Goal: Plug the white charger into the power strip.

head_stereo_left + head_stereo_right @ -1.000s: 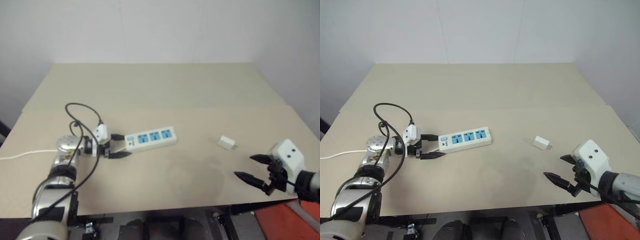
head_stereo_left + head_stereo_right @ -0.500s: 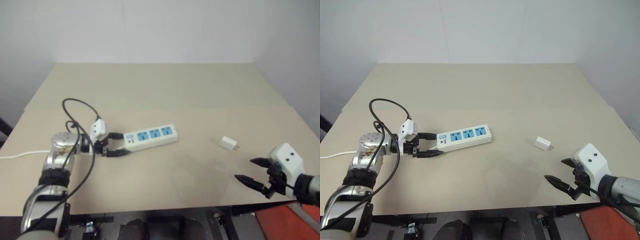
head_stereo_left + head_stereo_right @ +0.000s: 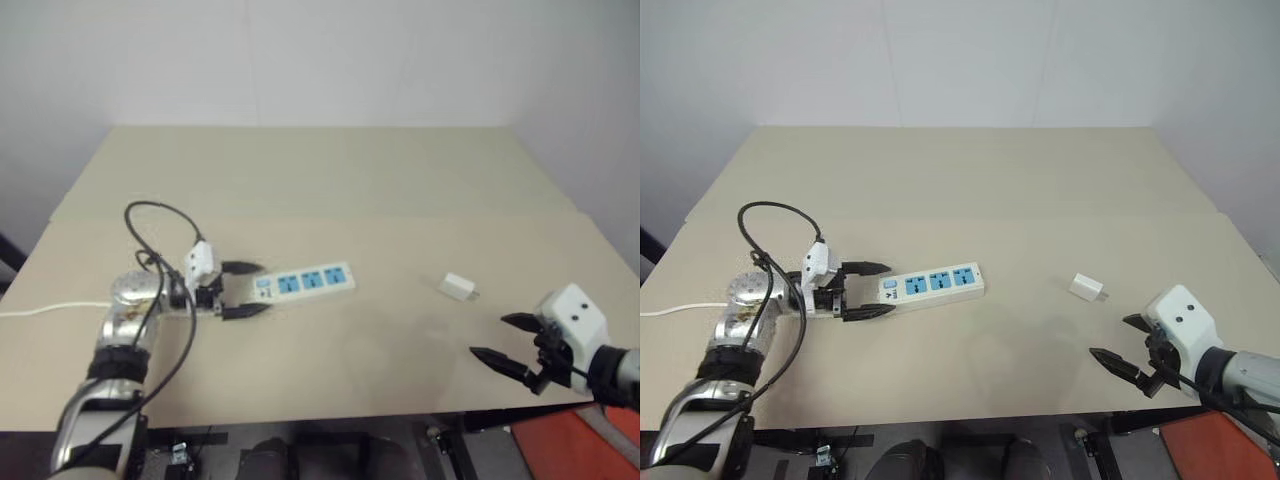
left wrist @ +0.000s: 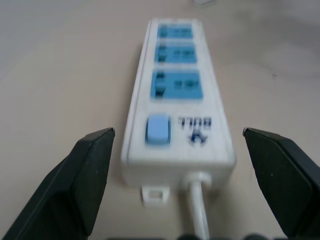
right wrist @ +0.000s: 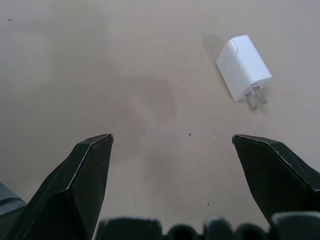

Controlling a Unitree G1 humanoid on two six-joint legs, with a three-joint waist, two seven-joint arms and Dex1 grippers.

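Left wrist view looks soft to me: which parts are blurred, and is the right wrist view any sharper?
Left wrist view: the long white power strip is soft, its far blue sockets and printed logo smeared. Right wrist view: sharper, with the small white charger and its prongs crisp, and a faint shadow on the tan table.

Evenly and softly lit from above, fairly dim, no glare. Faint diffuse shadows on the tan table. Head views slightly hazy. Left wrist view blurred, the power strip soft. Right wrist view sharper, the white charger crisp with a short shadow.
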